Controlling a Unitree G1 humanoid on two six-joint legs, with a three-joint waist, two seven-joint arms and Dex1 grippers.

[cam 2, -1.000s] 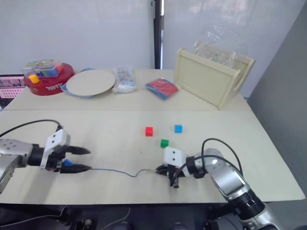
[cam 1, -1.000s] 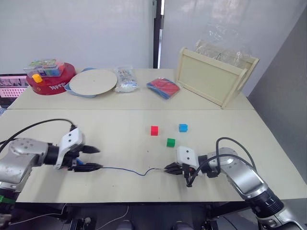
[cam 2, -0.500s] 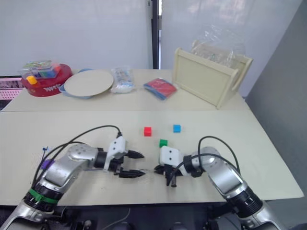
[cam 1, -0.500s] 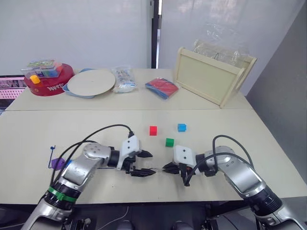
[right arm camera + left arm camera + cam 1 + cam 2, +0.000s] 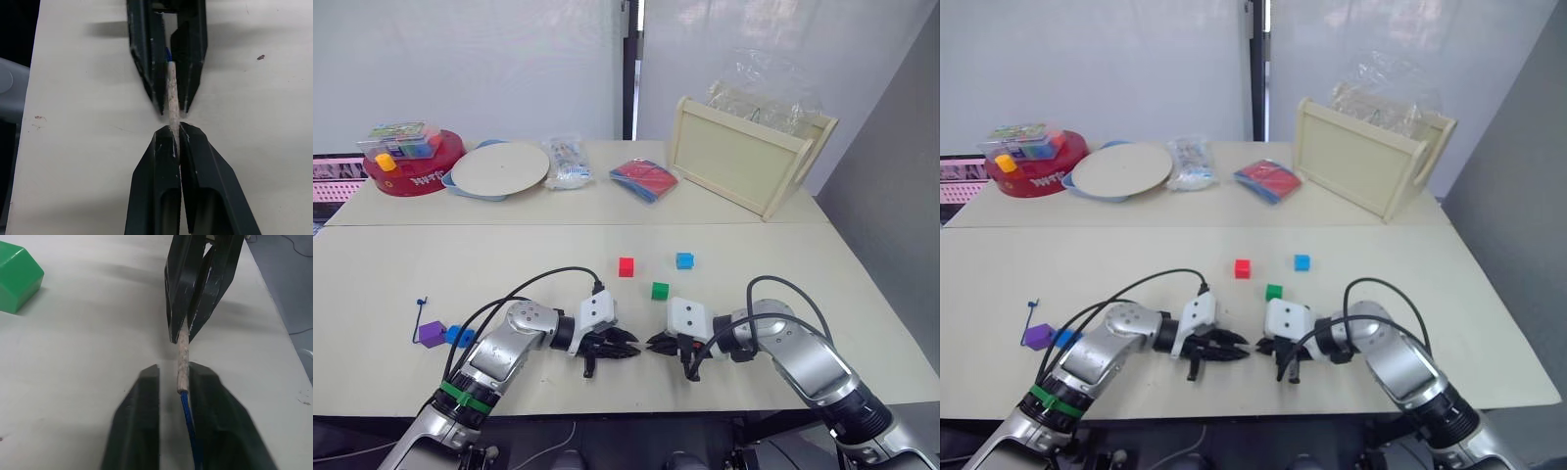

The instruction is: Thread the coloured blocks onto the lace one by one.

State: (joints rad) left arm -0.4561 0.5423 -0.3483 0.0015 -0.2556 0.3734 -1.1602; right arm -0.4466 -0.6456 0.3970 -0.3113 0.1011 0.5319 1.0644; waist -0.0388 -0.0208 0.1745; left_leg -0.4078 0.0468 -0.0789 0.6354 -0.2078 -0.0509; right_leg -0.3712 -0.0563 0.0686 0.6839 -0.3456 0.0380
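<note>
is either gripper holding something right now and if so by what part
The right gripper pinches the lace by its pale stiff tip; the left gripper is open around it.

White lettering runs across the side of the red tub (image 5: 403, 172) at the far left of the bench, too small to read.

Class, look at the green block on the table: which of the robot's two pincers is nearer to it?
Right. The right pincer sits just in front of the green block; the left pincer is farther to the left.
</note>
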